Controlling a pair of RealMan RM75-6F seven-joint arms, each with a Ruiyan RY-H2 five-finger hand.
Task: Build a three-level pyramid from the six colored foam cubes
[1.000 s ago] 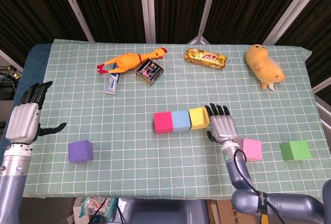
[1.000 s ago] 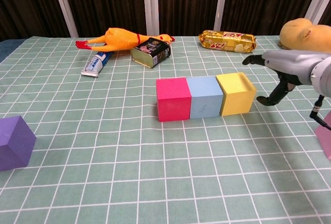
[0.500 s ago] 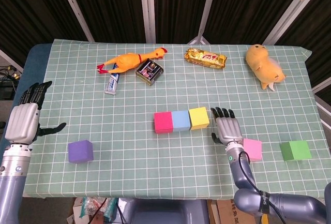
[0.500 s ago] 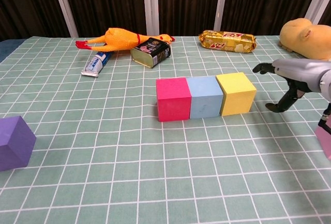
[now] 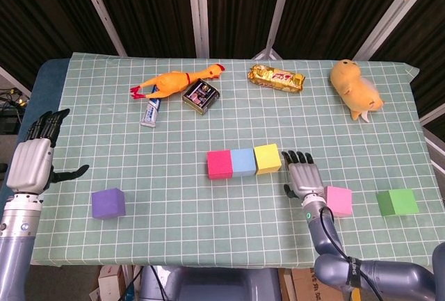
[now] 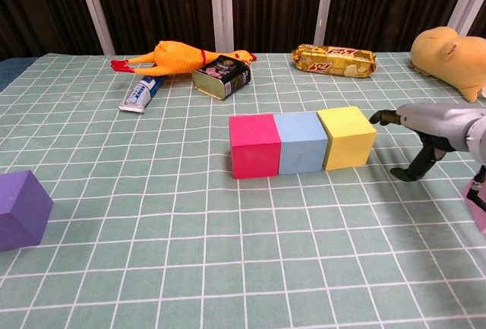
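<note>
Green checked cloth covers the table, with dark slatted panels behind it. From the head view the whole layout shows: the left hand hovers off the table's left edge with fingers spread and nothing in it, the purple cube sits alone near the front left, and the pink cube and green cube lie at the front right, well apart from each other. The chest view leaves out the left hand and the green cube, and shows only a sliver of the pink one at its right edge, but it gives the row up close: magenta cube, light blue cube and yellow cube stand side by side, faces touching, a single level with nothing stacked on top. The right hand hangs open, fingers apart and empty, between the yellow cube and the pink cube, just beside the former
</note>
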